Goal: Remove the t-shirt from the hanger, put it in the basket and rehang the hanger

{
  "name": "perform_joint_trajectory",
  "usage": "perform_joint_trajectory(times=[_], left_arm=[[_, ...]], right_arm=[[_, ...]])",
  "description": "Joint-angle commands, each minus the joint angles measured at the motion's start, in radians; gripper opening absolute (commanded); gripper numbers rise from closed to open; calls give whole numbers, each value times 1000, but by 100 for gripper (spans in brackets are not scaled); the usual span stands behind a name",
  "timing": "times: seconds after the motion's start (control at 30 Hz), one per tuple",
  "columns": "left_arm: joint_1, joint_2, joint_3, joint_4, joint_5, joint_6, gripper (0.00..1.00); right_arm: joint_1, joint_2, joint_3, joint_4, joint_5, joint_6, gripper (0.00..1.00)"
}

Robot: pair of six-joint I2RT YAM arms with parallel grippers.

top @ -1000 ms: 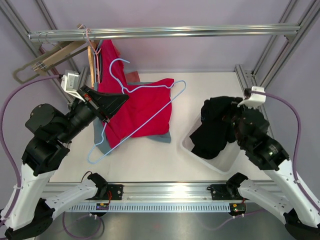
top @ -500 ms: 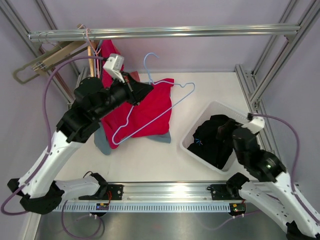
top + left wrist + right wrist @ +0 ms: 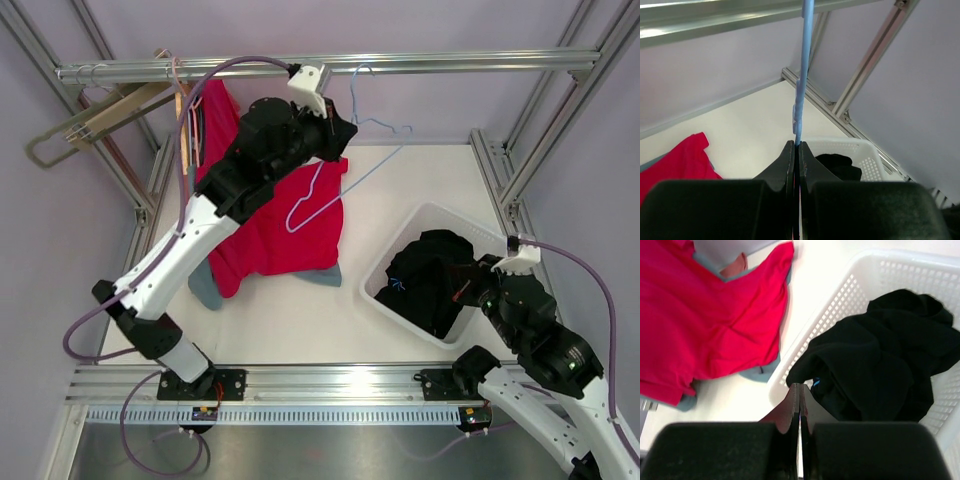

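My left gripper (image 3: 338,137) is shut on a bare light-blue wire hanger (image 3: 352,172) and holds it high, its hook near the top rail (image 3: 450,60). In the left wrist view the hanger wire (image 3: 802,75) rises straight out of the shut gripper (image 3: 798,145). The red t-shirt (image 3: 280,225) hangs from the rail, in front of a grey-blue garment; it also shows in the right wrist view (image 3: 715,325). My right gripper (image 3: 799,386) is shut and empty, above the white basket (image 3: 840,305).
The white basket (image 3: 395,300) at the right holds a black garment (image 3: 430,280). Wooden hangers (image 3: 110,110) and the red t-shirt hang at the rail's left end. Metal frame posts stand at the back right corner (image 3: 545,120).
My left arm has lifted the blue hanger up and to the right, away from the red t-shirt and toward the rail. My right arm has shifted a little toward the near edge, still over the basket.
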Motion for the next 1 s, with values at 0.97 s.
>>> perform_joint_trajectory(times=[0.97], left_arm=[[16, 504, 481, 118, -232, 57, 0]], right_arm=[[-2, -52, -73, 110, -277, -63, 0]])
